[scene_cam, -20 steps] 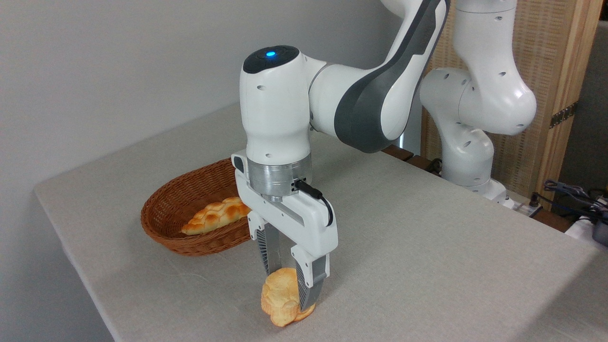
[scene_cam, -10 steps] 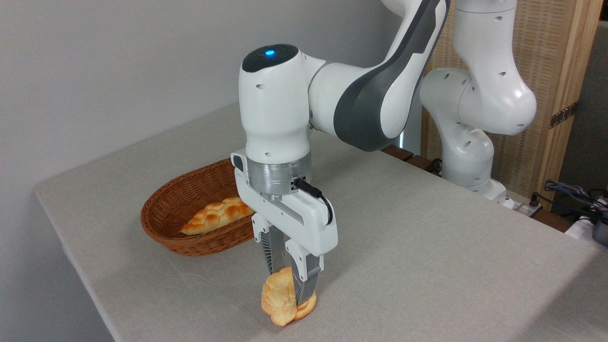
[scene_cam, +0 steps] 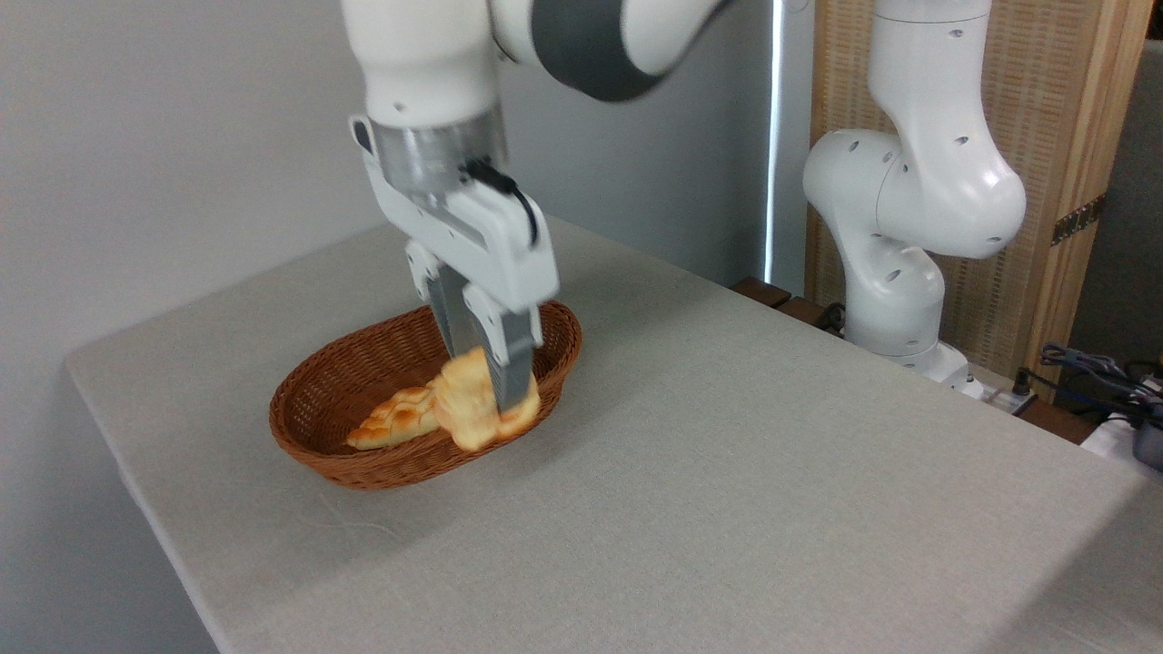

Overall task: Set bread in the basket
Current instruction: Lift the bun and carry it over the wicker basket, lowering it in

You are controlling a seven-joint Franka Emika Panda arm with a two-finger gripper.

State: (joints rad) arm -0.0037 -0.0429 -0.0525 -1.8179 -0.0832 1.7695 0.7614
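Observation:
My gripper is shut on the bread, a small golden-orange bun held on edge between the two fingers. The bun hangs in the air, in front of the right half of the oval brown wicker basket. It looks slightly blurred from motion. How high it hangs above the basket cannot be told from this view.
A long braided golden loaf lies inside the basket, partly hidden by the bun. The arm's white base stands at the table's far right edge, with cables beside it. A grey cloth covers the table.
The gripper closed on the bun near the table's front, then lifted it and carried it up and to the left, over toward the basket.

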